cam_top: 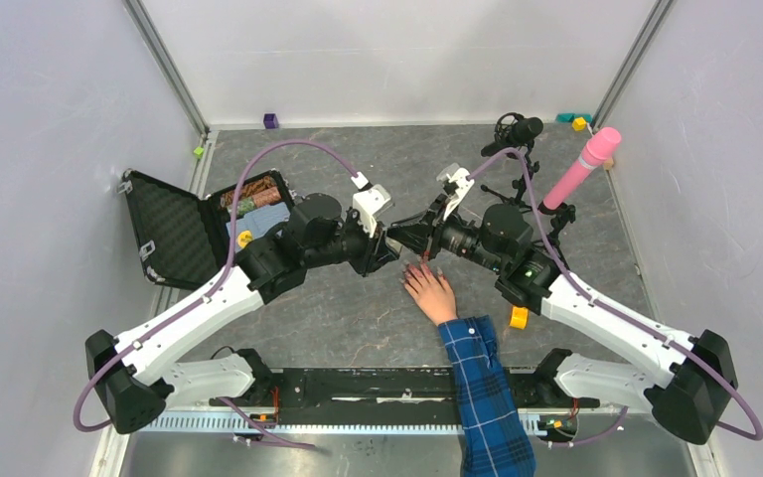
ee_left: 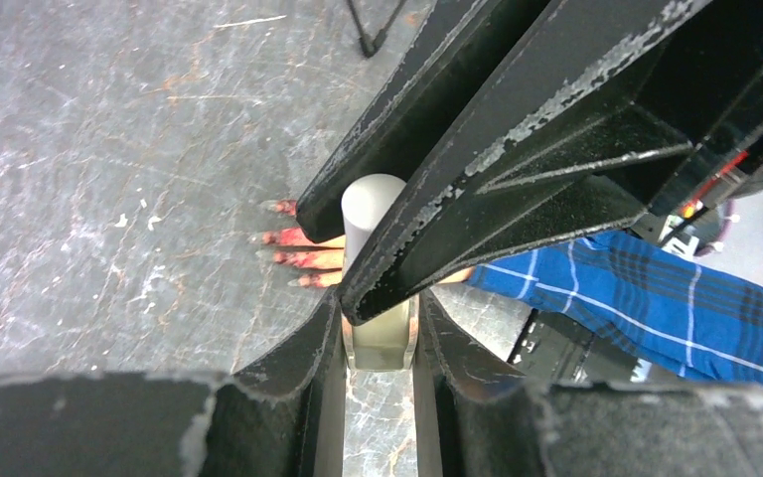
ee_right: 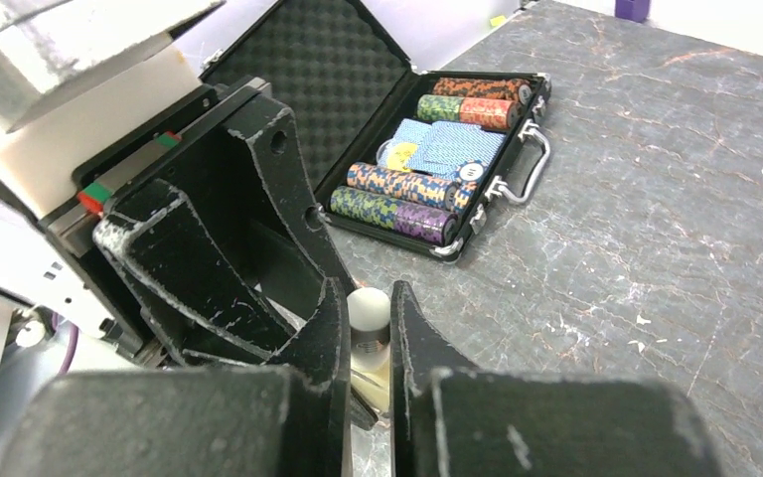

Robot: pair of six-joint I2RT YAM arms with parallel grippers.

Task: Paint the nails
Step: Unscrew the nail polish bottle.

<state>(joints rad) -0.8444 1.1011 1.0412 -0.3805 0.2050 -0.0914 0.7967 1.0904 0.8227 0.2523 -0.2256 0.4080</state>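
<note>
So, nearest the arm bases there's a blue plaid sleeve (cam_top: 482, 378) coming in over the table edge, and the hand (cam_top: 432, 293) lies flat on the grey table (cam_top: 358, 318), fingers pointing away. The nails (ee_left: 276, 238) are at those fingertips, long and greyish, right below where the two arms meet.

Just above and past the fingertips, the left gripper (ee_left: 378, 333) is clamped on the body of a small white bottle (ee_left: 379, 343). The right gripper (ee_right: 368, 333) is pinched tight on the bottle's white cap (ee_right: 368, 308) from the other side. I'd guess this is the uncapping step.

My worries:
- If the left grip is loose, the whole bottle turns with the cap and nothing opens.
- A crooked pull could yank the bottle free, and it'd drop straight onto the fingers below.
- Once it's open, any tilt spills polish on skin or table.
- Those nails are way smaller than the bottle, so smearing the skin looks easy.

Further back on the left sits an open poker chip case (cam_top: 169, 234), and far right there's a pink tube thing (cam_top: 581, 167). Both are well clear.
</note>
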